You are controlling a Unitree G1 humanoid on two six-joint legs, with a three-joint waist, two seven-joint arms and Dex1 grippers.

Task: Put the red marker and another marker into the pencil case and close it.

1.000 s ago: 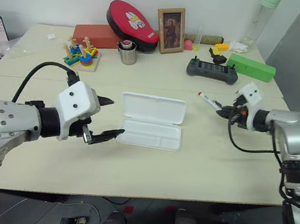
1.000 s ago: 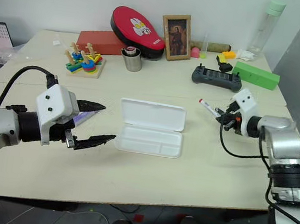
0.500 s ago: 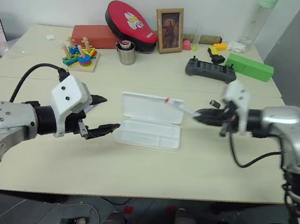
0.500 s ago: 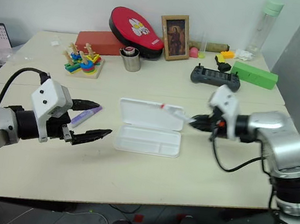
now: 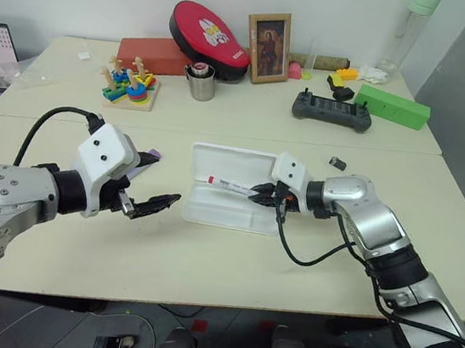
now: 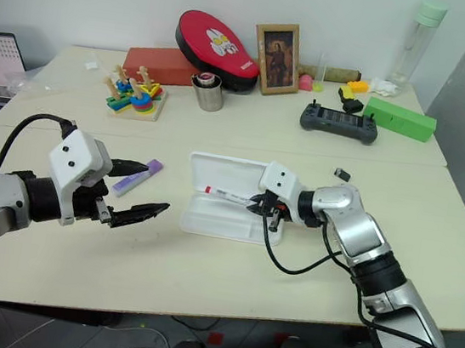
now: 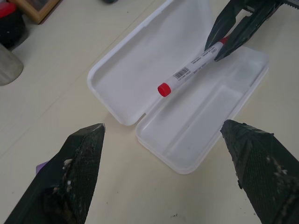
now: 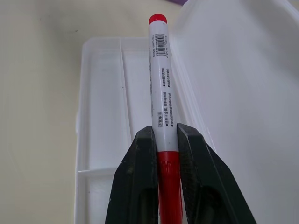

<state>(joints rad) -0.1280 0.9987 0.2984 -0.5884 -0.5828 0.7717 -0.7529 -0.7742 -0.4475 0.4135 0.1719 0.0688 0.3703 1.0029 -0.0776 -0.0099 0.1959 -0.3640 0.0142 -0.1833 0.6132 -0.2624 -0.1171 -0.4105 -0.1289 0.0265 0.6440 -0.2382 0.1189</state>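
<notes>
Right now the right gripper (image 6: 254,202) is pinched on the red marker (image 5: 232,186), its two black fingers (image 8: 140,177) closed on the barrel just where the white meets the red cap. That marker lies nearly level above the pencil case (image 5: 210,211), running along the hinge line between the lid and the tray, with its small red end pointing away from the gripper and toward the case's left end (the printed text and a barcode are readable on the barrel). Whether the marker touches the plastic beneath it cannot be told.

The pencil case sits open on the table (image 5: 229,268), its lid laid flat on the far side of the case and the divided tray on the near side; the tray holds nothing.

To the left of the pencil case, the left gripper (image 5: 158,183) hangs above the table with its fingers spread wide, holding nothing, the tips pointing toward the case's left end. Another marker (image 6: 136,176), the lilac one with the darker cap, lies on the table left of the case, just beyond the left gripper's far finger.

Farther back from the pencil case stand a steel cup (image 5: 199,83), a framed picture (image 5: 269,35), a black controller (image 5: 330,110) and a green box (image 5: 392,106), well apart from it.
</notes>
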